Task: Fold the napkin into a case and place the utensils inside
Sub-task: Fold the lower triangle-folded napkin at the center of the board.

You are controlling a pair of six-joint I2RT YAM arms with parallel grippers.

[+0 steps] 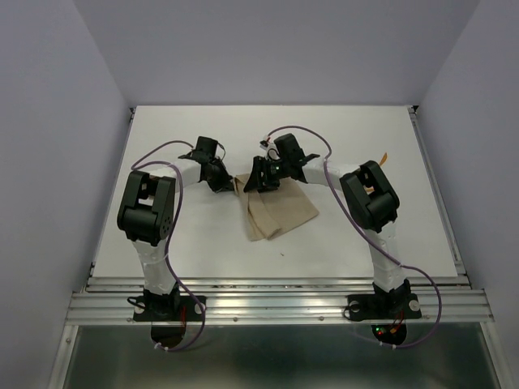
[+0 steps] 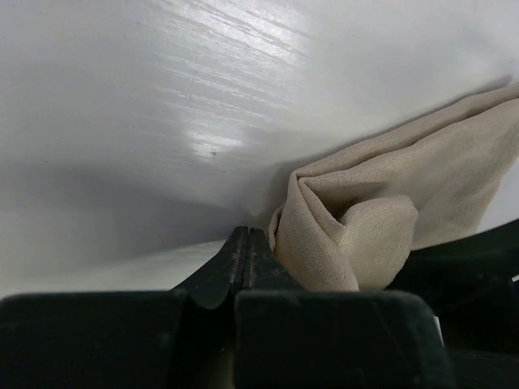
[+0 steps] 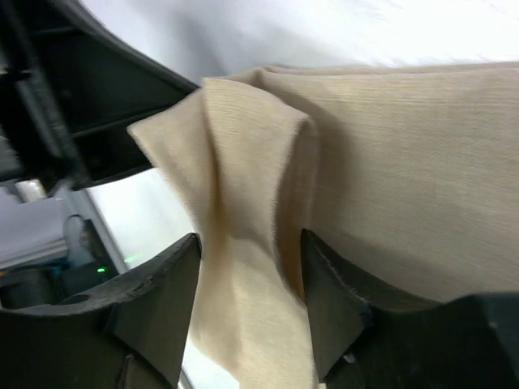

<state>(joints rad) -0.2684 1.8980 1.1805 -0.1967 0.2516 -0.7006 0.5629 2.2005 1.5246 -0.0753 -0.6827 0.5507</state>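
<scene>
Napkin (image 1: 280,212) lies mid-table (image 1: 203,235). Left gripper (image 1: 220,181) sits just beside the napkin's far-left corner. Right gripper (image 1: 261,183) is over that same corner, cloth between its fingers. One utensil (image 1: 383,160) lies well right of the napkin, farther back.

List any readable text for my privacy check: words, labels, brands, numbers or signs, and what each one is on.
None: no text can be read in any view. The napkin is plain, the table is unmarked, and the arms show no legible label.
</scene>
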